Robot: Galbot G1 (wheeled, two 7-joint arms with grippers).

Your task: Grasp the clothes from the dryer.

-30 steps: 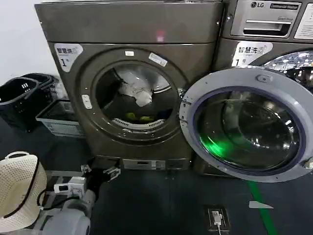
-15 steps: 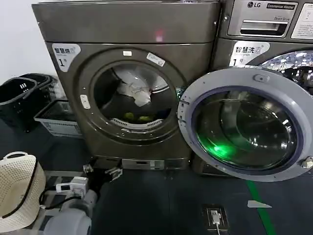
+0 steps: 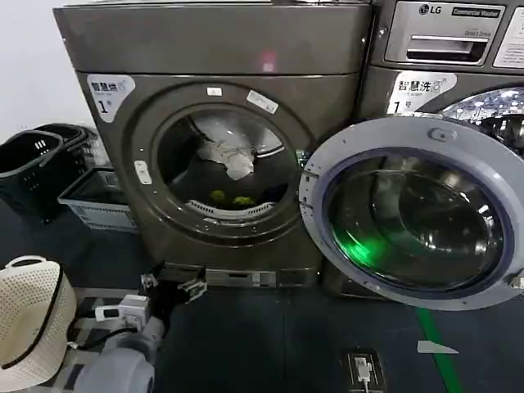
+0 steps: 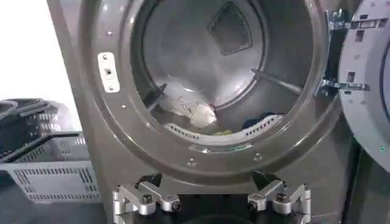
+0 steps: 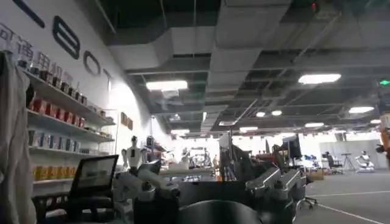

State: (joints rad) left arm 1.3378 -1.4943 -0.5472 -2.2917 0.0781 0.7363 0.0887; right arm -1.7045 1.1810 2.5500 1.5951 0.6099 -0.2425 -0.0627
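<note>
The bronze-grey dryer [image 3: 213,49] stands with its porthole open and its round door [image 3: 413,213] swung out to the right. Inside the drum lie the clothes: a white-grey piece [image 3: 225,155], bright yellow-green bits [image 3: 231,199] and a dark piece [image 3: 274,192]. From the left wrist view I look into the drum at the white piece [image 4: 195,112] and a yellow-green bit [image 4: 224,132]. My left gripper [image 3: 172,282] [image 4: 210,204] hangs open, low before the dryer's base, below the porthole and apart from the clothes. My right gripper [image 5: 213,189] is open, pointing into the room behind.
Black baskets [image 3: 33,164] and a grey crate [image 3: 98,196] stand left of the dryer. A white plastic basket [image 3: 29,319] sits by my left arm. The silver-grey LG machine [image 3: 446,49] is on the right, behind the open door. A floor socket [image 3: 363,368] lies ahead.
The head view has swayed slightly. My left gripper has crept a little up toward the dryer's base, still open.
</note>
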